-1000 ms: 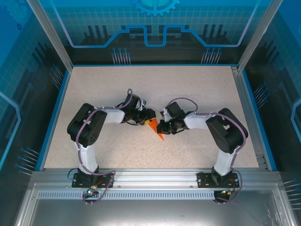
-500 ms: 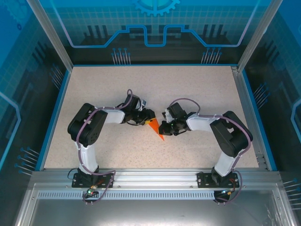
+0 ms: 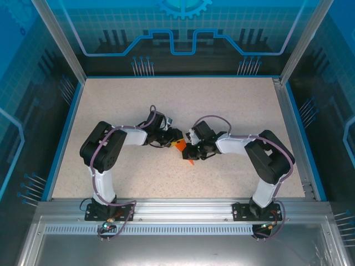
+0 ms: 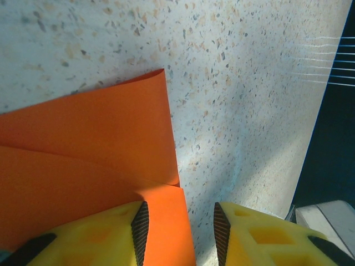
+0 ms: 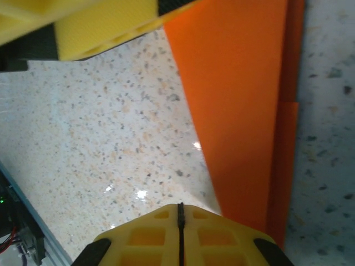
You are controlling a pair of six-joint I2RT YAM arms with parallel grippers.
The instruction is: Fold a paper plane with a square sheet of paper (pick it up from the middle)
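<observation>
Shifted leftward since a second ago, the right gripper (image 3: 188,153) is now set over more of the square sheet of paper (image 3: 179,145). Blue-patterned walls (image 3: 183,39) are seen around the speckled table (image 3: 233,105). The creased orange sheet is laid flat mid-table between both grippers. The left gripper (image 4: 181,221) is held with jaws apart, one finger over the sheet; the right jaws are pressed closed at its edge.

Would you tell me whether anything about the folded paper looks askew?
Yes, slightly: the folded layers of the orange paper do not line up. In the right wrist view a narrow strip of the under layer juts past the top flap along its right edge; the left wrist view shows a similar step.
</observation>
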